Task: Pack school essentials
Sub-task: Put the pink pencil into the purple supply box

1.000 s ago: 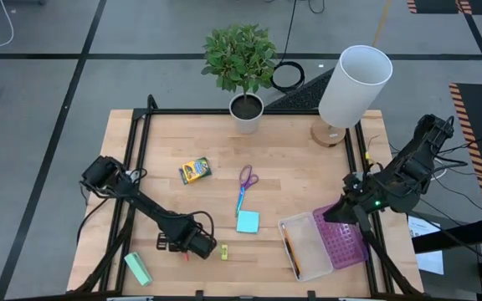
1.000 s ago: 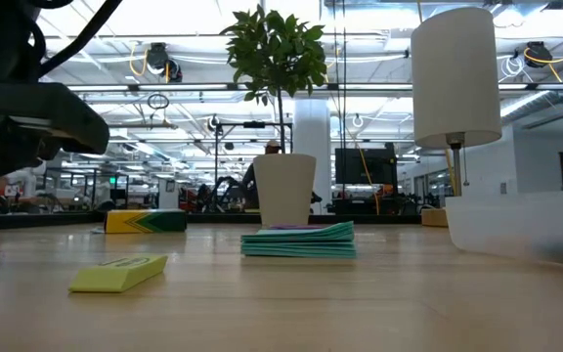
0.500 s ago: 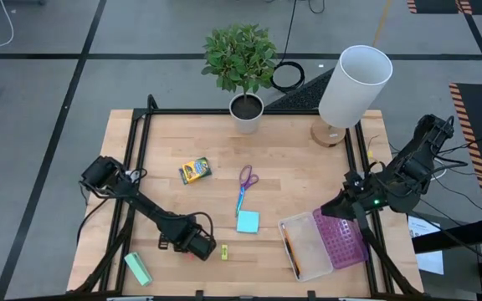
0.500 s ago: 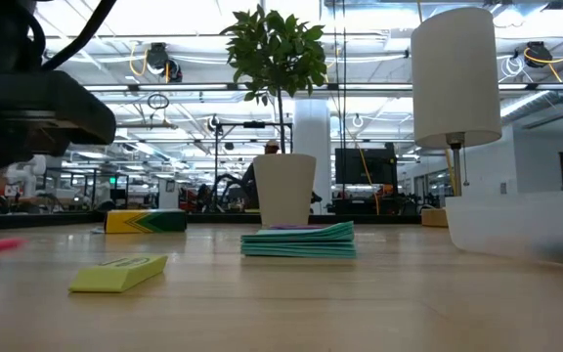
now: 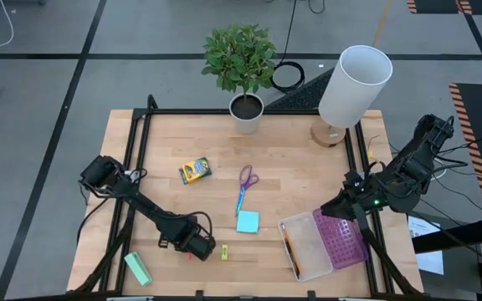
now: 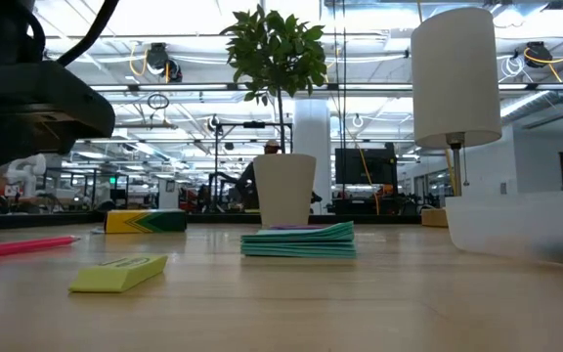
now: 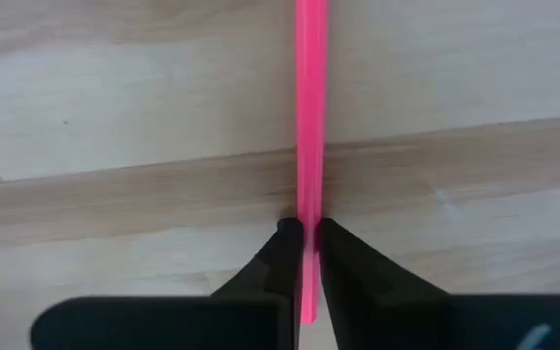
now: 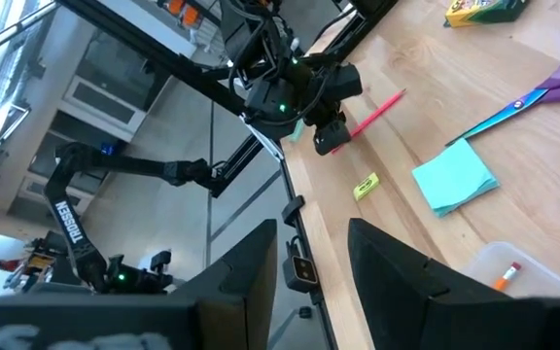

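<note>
1 left hand (image 7: 302, 233), pink pencil (image 7: 309, 117) now gripped

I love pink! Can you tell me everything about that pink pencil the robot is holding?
The pink pencil is a thin, straight, bright pink-red stick. The left gripper is shut on it, its two dark fingers pinching the pencil from both sides. In the low view it shows lying nearly level, close to the wooden table, near the table's front left part. Its tip and end are too small to tell apart. Nothing else touches it that I can see.
</note>
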Robot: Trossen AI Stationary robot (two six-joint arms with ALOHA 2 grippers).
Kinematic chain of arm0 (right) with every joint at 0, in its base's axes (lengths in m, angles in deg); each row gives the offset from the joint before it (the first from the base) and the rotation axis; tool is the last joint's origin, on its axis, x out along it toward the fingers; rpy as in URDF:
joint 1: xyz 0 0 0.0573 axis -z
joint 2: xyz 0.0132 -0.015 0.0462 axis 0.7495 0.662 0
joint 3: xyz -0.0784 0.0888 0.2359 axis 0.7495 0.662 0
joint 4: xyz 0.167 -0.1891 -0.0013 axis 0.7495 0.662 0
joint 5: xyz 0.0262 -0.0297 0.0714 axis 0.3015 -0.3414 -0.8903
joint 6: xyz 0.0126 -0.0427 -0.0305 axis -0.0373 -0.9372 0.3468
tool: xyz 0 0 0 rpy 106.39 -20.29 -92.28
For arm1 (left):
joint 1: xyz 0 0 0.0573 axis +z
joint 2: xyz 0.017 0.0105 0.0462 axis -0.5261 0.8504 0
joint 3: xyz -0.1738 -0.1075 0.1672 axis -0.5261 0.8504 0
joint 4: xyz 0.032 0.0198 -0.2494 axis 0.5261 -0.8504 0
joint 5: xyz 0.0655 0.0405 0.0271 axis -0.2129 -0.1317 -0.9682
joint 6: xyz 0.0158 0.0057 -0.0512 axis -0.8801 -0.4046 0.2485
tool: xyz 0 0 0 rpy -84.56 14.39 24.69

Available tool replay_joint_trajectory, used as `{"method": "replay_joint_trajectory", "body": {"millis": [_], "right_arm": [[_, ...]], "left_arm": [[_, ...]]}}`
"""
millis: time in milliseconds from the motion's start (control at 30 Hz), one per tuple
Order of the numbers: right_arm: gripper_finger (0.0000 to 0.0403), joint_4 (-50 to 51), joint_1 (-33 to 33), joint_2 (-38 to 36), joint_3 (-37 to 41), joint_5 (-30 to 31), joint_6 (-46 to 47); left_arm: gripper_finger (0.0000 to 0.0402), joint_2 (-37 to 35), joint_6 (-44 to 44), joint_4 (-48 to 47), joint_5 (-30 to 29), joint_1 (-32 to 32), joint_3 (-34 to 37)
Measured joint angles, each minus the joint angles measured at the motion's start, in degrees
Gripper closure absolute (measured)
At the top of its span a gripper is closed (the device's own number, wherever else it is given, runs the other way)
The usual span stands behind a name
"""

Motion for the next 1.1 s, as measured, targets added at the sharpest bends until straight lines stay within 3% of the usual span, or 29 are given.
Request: {"method": "replay_joint_trajectory", "body": {"millis": [233, 467, 1100], "right_arm": [[0.0283, 0.1, 0.0, 0.0, 0.0, 0.0, -0.9], [0.0283, 0.2, 0.0, 0.0, 0.0, -0.1, -1.3], [0.0283, -2.1, 5.6, 0.2, 0.8, -0.4, 0.2]], "left_arm": [[0.0384, -3.3, -0.6, -1.1, -5.6, 0.1, 0.1], [0.0376, -6.8, -3.8, -0.9, -10.1, 0.3, 0.0], [0.0379, -11.2, -24.4, -0.3, -11.5, 3.5, -0.5]]}}
